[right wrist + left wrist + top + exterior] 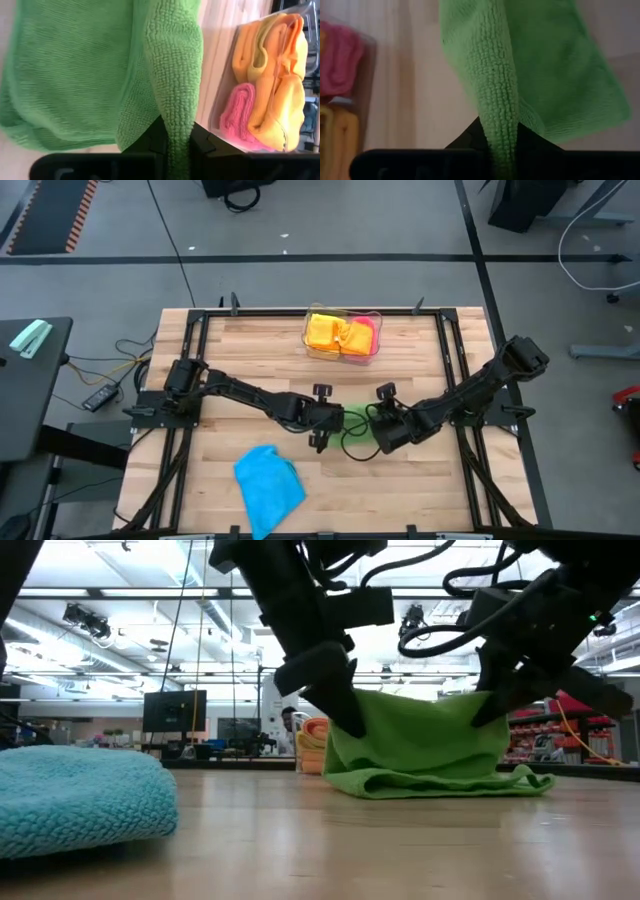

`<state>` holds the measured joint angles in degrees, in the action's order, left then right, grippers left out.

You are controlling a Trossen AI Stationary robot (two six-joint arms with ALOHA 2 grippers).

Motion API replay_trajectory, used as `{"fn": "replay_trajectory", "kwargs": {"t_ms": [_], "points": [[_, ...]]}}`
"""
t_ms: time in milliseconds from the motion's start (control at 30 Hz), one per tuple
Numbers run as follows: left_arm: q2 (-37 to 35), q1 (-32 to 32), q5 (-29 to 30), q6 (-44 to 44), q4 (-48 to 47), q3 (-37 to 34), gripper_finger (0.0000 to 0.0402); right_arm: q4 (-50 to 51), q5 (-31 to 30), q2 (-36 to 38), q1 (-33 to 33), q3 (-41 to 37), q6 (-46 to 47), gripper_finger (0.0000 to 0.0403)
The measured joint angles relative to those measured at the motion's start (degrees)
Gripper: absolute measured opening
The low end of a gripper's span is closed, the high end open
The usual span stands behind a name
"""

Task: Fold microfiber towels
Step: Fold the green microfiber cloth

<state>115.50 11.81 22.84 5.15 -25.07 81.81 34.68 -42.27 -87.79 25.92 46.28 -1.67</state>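
While the soft green microfiber towel (356,426) is hanging between them above the tabletop (400,490), the left pincer (322,432) and right pincer (383,434) are each pinching a corner. Low view: it is drooping limply, its lower edge resting down. Wrist views: looped pile is bunching between clenched fingers; corners look best for gripping.
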Motion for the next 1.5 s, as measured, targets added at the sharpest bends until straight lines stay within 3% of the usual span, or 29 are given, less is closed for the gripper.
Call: {"fn": "replay_trajectory", "kwargs": {"t_ms": [233,600,800,1100,1233,1500], "points": [[0.02,1.45,-0.25,0.02,2.42,-0.87,0.0018,-0.18,0.85,0.0,1.67,-0.33,0.17,0.0041],[3.53,1.66,-1.88,0.02,4.32,-0.93,0.0028,-3.47,3.53,0.0,1.66,-3.08,0.76,0.0041],[4.48,2.22,-2.11,0.16,5.33,-0.9,0.0021,-7.26,9.52,0.0,1.67,-4.44,1.03,0.0041],[4.53,3.59,-2.15,0.08,6.31,-0.9,0.0053,-8.14,15.64,0.0,1.76,-4.98,-0.06,0.0045],[4.53,3.89,-3.45,0.11,7.4,-0.9,0.0056,-8.22,20.01,0.0,1.76,-4.98,0.05,0.0074],[4.53,3.76,-8.08,-1.52,7.79,-0.9,0.0071,-8.26,25.71,0.0,1.76,-4.98,3.76,0.0178]]}}
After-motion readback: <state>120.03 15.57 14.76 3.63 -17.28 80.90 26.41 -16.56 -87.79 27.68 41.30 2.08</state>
